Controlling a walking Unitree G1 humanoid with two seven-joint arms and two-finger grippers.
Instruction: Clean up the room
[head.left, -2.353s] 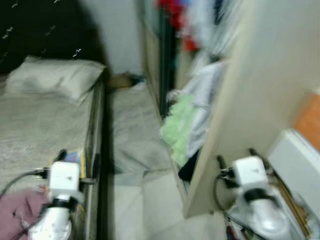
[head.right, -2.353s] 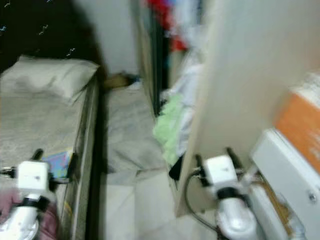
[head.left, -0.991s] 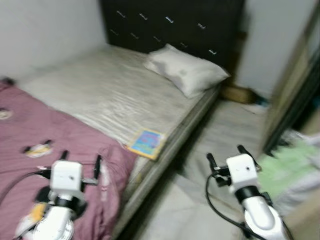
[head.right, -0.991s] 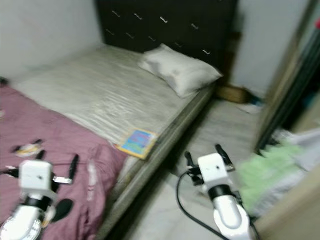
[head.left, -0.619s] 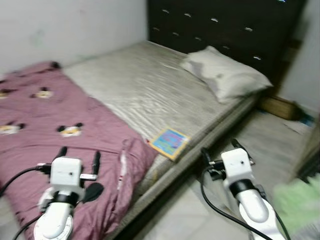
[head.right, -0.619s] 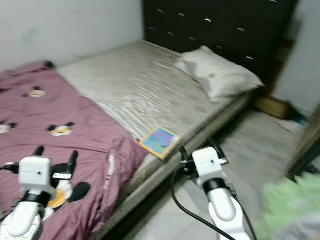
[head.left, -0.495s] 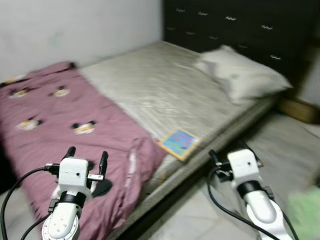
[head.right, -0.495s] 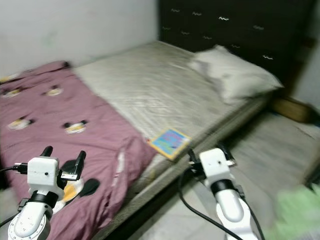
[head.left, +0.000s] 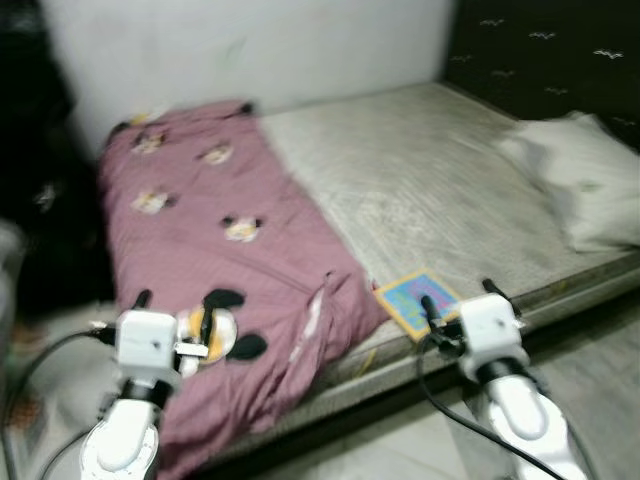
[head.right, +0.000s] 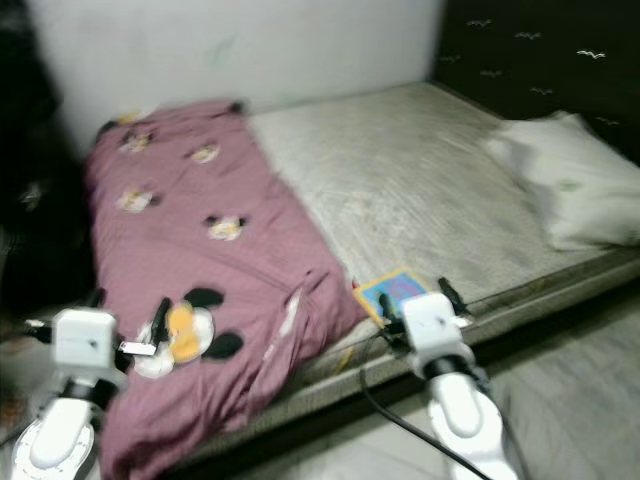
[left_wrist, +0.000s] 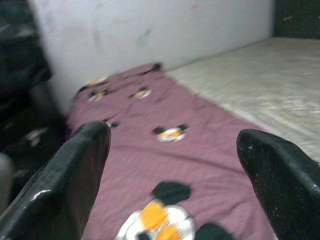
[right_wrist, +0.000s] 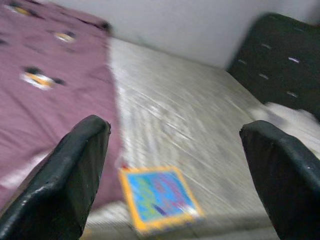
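Camera pan toward 9 o'clock now squares up the bed (head.left: 420, 170); the wardrobe seen 2.4 s ago is gone. Blanket (head.left: 210, 240) lies rumpled at 10 o'clock, book (head.left: 418, 300) at 1 o'clock by the mattress edge, pillow (head.left: 580, 190) at 2. Left gripper (left_wrist: 170, 165) and right gripper (right_wrist: 175, 165) both spread, empty. Blurry, so probably picking a target.

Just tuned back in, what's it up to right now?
The robot faces a bed with both arms raised and nothing held. The left pincer is open over a purple blanket that is bunched at the near edge. The right pincer is open just short of a colourful book lying at the mattress edge. A pillow lies at the head end. Nothing has been picked up yet.
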